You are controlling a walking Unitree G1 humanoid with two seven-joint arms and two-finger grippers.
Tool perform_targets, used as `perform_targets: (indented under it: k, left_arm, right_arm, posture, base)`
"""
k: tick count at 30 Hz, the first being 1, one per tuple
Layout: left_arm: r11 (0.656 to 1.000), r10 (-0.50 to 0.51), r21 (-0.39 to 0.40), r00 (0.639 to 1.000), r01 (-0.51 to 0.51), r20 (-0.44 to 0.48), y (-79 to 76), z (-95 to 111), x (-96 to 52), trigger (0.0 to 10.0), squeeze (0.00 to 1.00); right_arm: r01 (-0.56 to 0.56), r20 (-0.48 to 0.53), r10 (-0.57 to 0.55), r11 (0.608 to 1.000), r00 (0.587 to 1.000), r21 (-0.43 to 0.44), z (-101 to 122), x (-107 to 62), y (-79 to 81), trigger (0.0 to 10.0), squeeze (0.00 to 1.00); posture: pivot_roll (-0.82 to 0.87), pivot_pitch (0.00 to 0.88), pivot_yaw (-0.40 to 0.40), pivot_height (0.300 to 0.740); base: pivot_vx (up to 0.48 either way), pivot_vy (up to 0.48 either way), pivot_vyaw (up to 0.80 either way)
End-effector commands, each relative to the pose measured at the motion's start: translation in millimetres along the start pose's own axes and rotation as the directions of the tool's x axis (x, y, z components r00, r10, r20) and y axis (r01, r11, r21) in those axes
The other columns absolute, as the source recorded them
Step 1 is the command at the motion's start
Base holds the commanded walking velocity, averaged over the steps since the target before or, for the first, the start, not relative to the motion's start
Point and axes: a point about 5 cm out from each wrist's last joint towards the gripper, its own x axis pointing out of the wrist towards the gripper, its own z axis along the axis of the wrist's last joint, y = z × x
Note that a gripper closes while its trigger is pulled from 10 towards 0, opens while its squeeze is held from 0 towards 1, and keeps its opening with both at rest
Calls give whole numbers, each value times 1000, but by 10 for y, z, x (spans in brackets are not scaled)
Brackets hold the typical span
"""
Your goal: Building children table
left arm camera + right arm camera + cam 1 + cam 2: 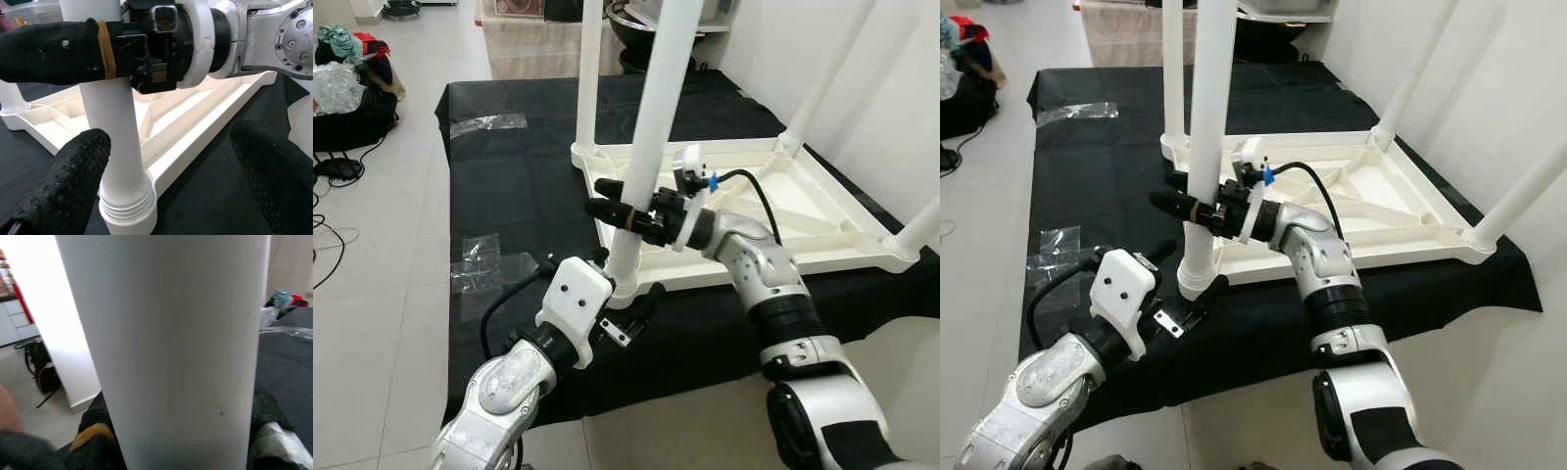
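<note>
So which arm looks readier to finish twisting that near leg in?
Probably the right: its end effector is clamped around the near leg, while the left end effector sits open beside the socket.

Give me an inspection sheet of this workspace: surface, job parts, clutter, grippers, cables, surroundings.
Surface: black cloth spread over a table, wrinkled.
Job's things: white tabletop lies upside down on the cloth; four white legs stand up from its corners. Near leg sits in its corner socket, threaded collar showing at its base.
Clutter: clear plastic wrappers on the cloth.
Grippers: right gripper shut on the near leg partway up; left gripper open, fingers either side of the leg's base, not touching.
Cables: black cable looped over the right wrist; loose cords on the tiled floor.
Surroundings: bags and clothes on the robot's left; white wall on its right.
</note>
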Motion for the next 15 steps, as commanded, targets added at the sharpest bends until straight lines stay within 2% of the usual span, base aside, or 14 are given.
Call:
perform_targets:
  k: [1,2,3,4,5,6,7,8,9,10,12,13,14,15]
  left_arm:
    - [1000,4,-5,1000,-4,-2,-18,-15,5,10000,0]
    - [1000,4,-5,1000,-4,-2,-18,-15,5,10000,0]
    - [1000,7,-7,1000,-7,-3,-15,-16,-1,10000,0]
    - [1000,6,-7,1000,-6,-3,-13,-17,-2,10000,0]
    - [1000,6,-7,1000,-6,-3,-13,-17,-2,10000,0]
    - [1000,5,-8,1000,-5,-3,-9,-16,0,10000,0]
    - [1000,3,-7,1000,-3,-2,-7,-15,4,10000,0]
    - [1000,-1,-5,1000,1,-1,-6,-15,11,10000,0]
    - [1000,-1,-5,1000,1,-1,-6,-15,11,10000,0]
    - [1000,-4,-5,1000,4,-1,-6,-15,15,10000,0]
    - [1000,-10,-2,1000,10,0,-12,-15,20,10000,0]
    - [1000,-10,-2,1000,10,0,-12,-15,20,10000,0]
    - [1000,-10,-1,1000,10,1,-14,-12,20,10000,0]
    - [1000,-10,-1,1000,10,1,-14,-12,20,10000,0]
  right_arm:
    - [164,8,-164,986,986,3,-33,12,-96,0,0]
    - [164,8,-164,986,986,3,-33,12,-96,0,0]
    - [332,26,-331,943,943,-16,-15,-13,-190,0,0]
    - [507,38,-506,861,862,-27,-7,-60,-284,0,0]
    - [507,38,-506,861,862,-27,-7,-60,-284,0,0]
    - [640,39,-639,766,768,-52,-21,-104,-325,0,0]
    - [709,40,-708,702,705,-68,-33,-133,-339,0,0]
    - [822,37,-822,564,568,-76,-67,-211,-351,0,0]
    - [822,37,-822,564,568,-76,-67,-211,-351,0,0]
    - [882,36,-883,464,468,-80,-89,-272,-351,0,0]
    - [957,66,-954,291,292,-15,-122,-332,-272,0,0]
    - [957,66,-954,291,292,-15,-122,-332,-272,0,0]
    - [965,82,-961,264,263,-5,-126,-324,-227,0,0]
    - [965,82,-961,264,263,-5,-126,-324,-227,0,0]
  posture:
    - [73,62,-106,740]
    - [73,62,-106,740]
    - [68,68,-100,740]
    - [63,67,-94,740]
    - [63,67,-94,740]
    - [57,68,-89,740]
    - [57,68,-89,740]
    - [56,64,-93,740]
    - [56,64,-93,740]
    - [56,64,-93,740]
    - [65,65,-95,740]
    - [65,65,-95,740]
    - [66,65,-95,740]
    - [66,65,-95,740]
  base:
    - [0,0,0]
    - [0,0,0]
    - [0,0,0]
    - [0,0,0]
    - [0,0,0]
    - [0,0,0]
    - [0,0,0]
    - [0,0,0]
    - [0,0,0]
    - [0,0,0]
    - [0,0,0]
    - [0,0,0]
    - [0,0,0]
    - [0,0,0]
